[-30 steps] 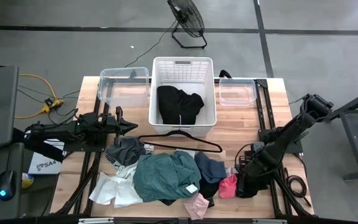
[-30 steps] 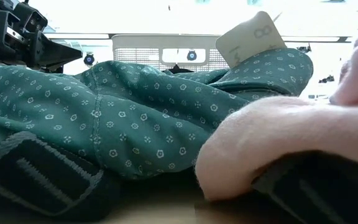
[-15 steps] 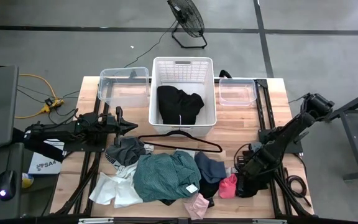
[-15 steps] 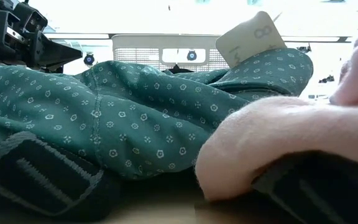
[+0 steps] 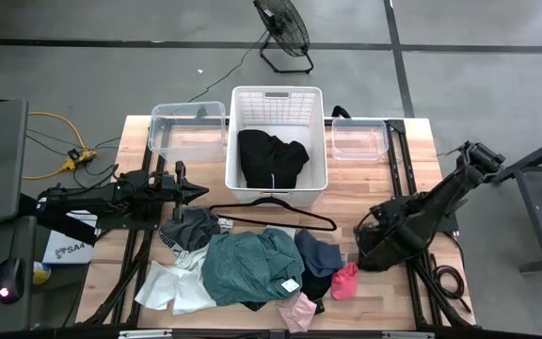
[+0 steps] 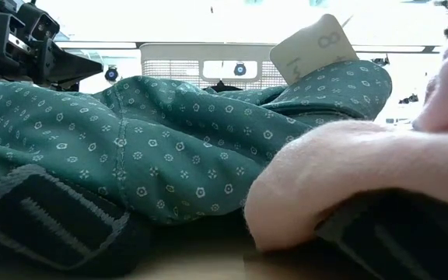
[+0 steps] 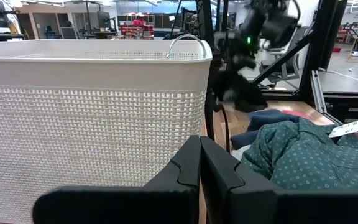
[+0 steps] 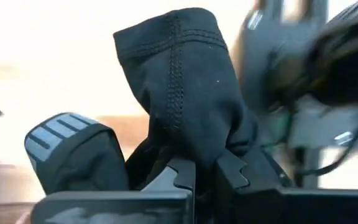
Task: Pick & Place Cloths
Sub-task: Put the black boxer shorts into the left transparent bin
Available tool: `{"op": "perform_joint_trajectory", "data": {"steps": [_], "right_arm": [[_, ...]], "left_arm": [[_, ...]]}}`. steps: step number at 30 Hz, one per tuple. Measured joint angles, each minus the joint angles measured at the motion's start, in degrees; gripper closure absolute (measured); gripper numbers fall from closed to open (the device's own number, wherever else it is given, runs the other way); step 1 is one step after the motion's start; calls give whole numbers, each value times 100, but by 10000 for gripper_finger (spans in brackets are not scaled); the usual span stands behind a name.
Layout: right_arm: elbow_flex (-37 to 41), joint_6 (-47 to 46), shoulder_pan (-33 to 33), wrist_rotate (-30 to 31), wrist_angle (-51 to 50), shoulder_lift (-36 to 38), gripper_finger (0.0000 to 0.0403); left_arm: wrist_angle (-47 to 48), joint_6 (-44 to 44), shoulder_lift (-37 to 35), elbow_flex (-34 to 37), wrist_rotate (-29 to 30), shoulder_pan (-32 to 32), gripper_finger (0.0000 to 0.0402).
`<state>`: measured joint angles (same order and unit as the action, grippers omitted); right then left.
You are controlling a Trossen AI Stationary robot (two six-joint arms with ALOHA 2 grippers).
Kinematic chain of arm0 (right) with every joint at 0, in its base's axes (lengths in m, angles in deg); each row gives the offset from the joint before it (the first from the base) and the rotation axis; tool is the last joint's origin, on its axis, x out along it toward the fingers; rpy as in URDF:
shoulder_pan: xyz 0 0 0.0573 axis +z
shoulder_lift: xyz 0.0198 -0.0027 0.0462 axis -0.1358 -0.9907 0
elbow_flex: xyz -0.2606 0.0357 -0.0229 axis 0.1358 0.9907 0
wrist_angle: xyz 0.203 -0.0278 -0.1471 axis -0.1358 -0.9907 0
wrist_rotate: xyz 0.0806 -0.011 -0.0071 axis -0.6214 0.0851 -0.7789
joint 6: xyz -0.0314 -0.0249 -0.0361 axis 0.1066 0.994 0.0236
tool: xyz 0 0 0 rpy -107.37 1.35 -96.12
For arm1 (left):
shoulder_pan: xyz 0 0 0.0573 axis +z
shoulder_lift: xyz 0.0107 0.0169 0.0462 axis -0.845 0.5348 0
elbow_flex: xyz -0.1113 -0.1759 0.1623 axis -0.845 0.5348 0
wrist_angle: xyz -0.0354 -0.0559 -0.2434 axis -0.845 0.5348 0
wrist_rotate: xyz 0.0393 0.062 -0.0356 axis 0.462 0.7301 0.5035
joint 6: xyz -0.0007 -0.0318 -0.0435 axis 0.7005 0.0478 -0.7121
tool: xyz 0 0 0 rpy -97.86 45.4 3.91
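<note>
While the pile of cloths [image 5: 252, 268] lies unchanged along the front edge of the table [image 5: 365, 193], with the teal-green garment [image 6: 169, 148] and a pink piece [image 6: 356, 179] closest to the low camera, the right gripper [image 5: 367, 247] has moved. A second ago it stood beside the bright pink cloth [image 5: 345, 281] at the right end of the pile with its fingers apart; now it is raised and pulled a little back from the pile, and its fingers are clenched on a black cloth [image 8: 185, 87], which bunches up above them. Farther back, the left gripper [image 5: 196, 192] waits as before, pressed shut and holding nothing, just left of the white basket [image 5: 278, 99], where another black garment [image 5: 269, 158] lies.
</note>
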<state>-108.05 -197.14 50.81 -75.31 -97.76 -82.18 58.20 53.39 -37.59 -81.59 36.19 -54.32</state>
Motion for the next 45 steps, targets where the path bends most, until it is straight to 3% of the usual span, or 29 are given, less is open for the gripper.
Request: {"op": "perform_joint_trajectory", "data": {"steps": [8,14,30,45], "right_arm": [[-1002,1390,-104,2409,-296,244,395],[-1452,2789,-290,3380,-287,267,395],[-2824,6821,-1003,4637,-284,267,395],[-3780,8840,-1268,6266,200,271,395]], "left_arm": [[0,-1,-1,1,1,1,400],[0,-1,-1,1,0,0,400],[0,-2,-2,0,0,0,400],[-73,-63,0,0,58,0,400]]}}
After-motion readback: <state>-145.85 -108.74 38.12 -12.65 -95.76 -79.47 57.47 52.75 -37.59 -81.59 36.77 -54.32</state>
